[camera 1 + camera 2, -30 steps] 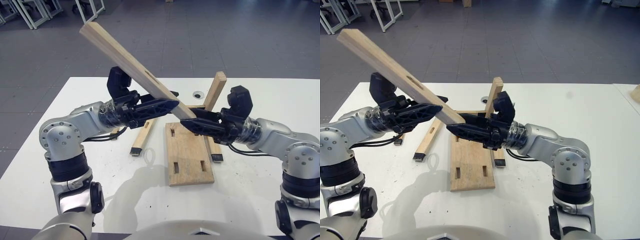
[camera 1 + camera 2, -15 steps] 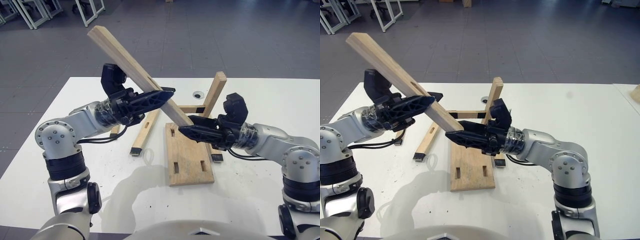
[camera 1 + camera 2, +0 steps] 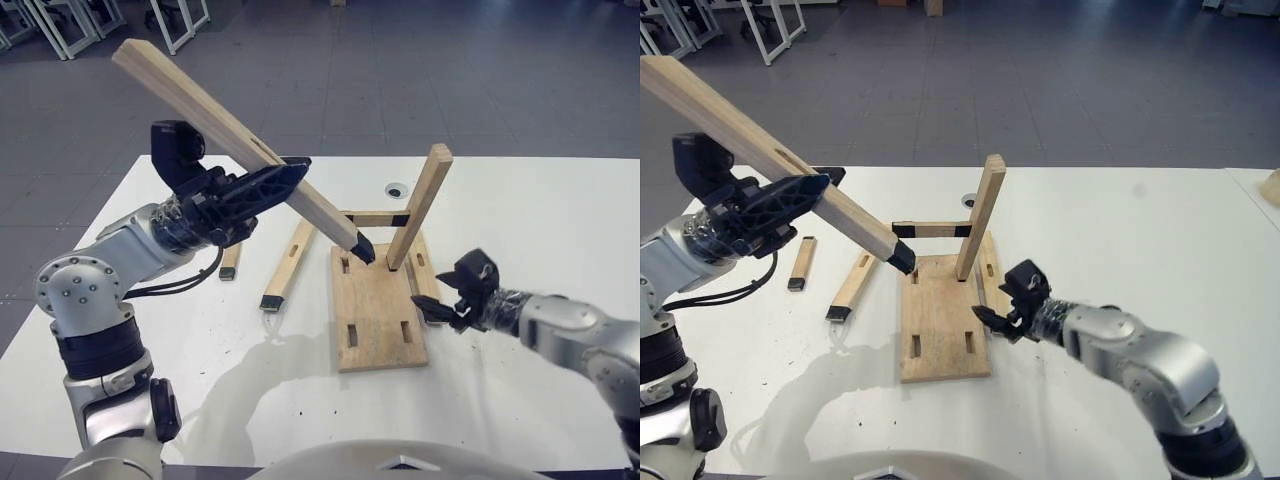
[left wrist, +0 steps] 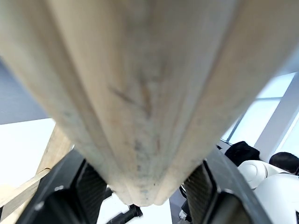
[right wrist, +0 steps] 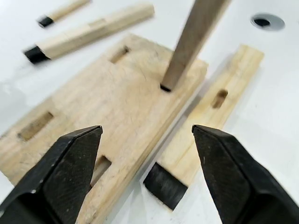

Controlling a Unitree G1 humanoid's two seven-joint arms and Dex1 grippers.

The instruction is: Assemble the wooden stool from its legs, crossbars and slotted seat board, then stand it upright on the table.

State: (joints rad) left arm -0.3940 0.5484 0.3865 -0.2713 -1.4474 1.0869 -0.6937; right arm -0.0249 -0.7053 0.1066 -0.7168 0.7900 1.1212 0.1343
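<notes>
Grey tiled floor (image 3: 450, 60), white metal table frames (image 3: 55, 30) at far left

Soft, even light falls from overhead, so the white table (image 3: 560, 210) glows bright against the duller grey floor (image 3: 420, 70) behind it. The seat board (image 3: 378, 318) throws only a thin, faint shadow along its near edge. In the left wrist view the held leg (image 4: 140, 93) looks shaded against pale, glaring window panes (image 4: 273, 100).

White table (image 3: 520, 210). Slotted seat board (image 3: 378, 308) mid-surface. Leg (image 5: 201, 135) flat just beside its right side. Second leg (image 3: 290, 262) toward the left edge, short crossbar (image 3: 800, 262) beyond. Grommet hole (image 3: 397, 188) near the far edge.
</notes>
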